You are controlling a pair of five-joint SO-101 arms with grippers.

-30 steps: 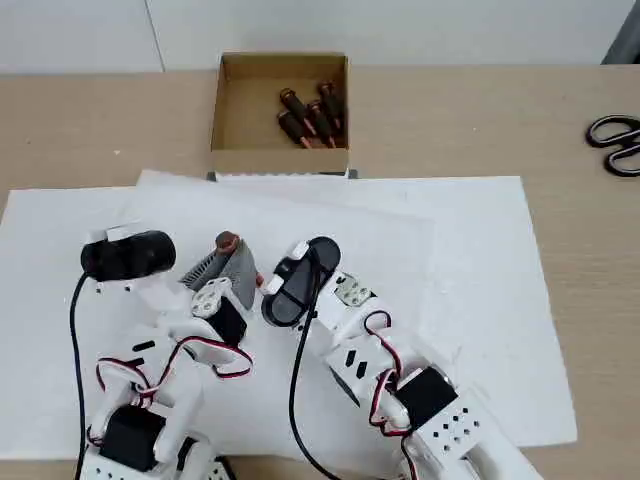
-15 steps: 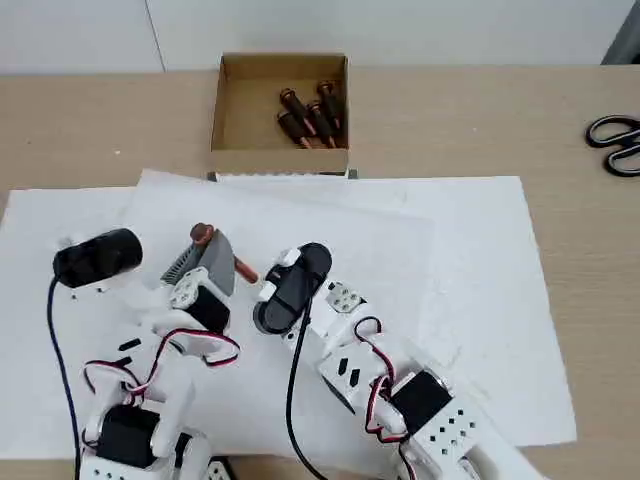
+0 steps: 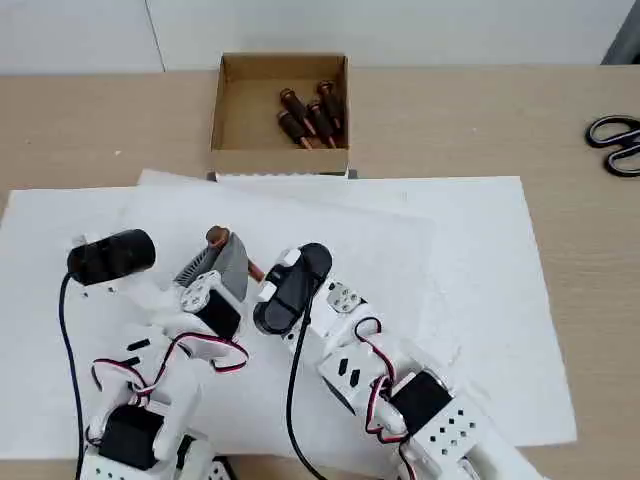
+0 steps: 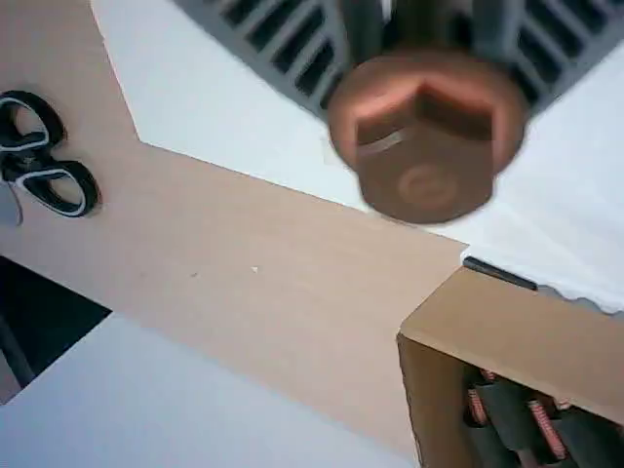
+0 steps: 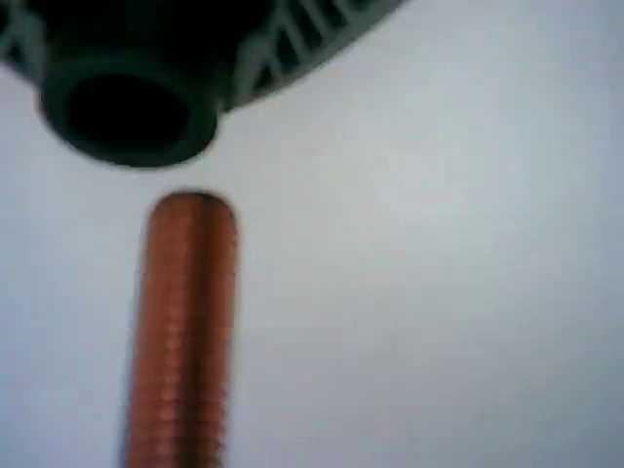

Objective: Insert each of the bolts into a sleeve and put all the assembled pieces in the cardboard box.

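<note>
Over white paper (image 3: 450,260), left pincer (image 4: 419,24) grips a bolt (image 4: 424,136), right pincer (image 5: 146,39) grips a sleeve (image 5: 127,112).

From my right wrist camera, the bolt (image 5: 185,322) is cut off at the edge and the sleeve (image 5: 127,112) is blurred; overhead, the scissors (image 3: 618,147) are cropped.

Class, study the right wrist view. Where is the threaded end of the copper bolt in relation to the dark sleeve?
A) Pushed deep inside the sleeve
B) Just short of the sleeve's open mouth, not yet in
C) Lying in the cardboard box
B: the bolt ends just outside the open mouth of the sleeve, with a narrow gap showing between its tip and the rim.
</note>
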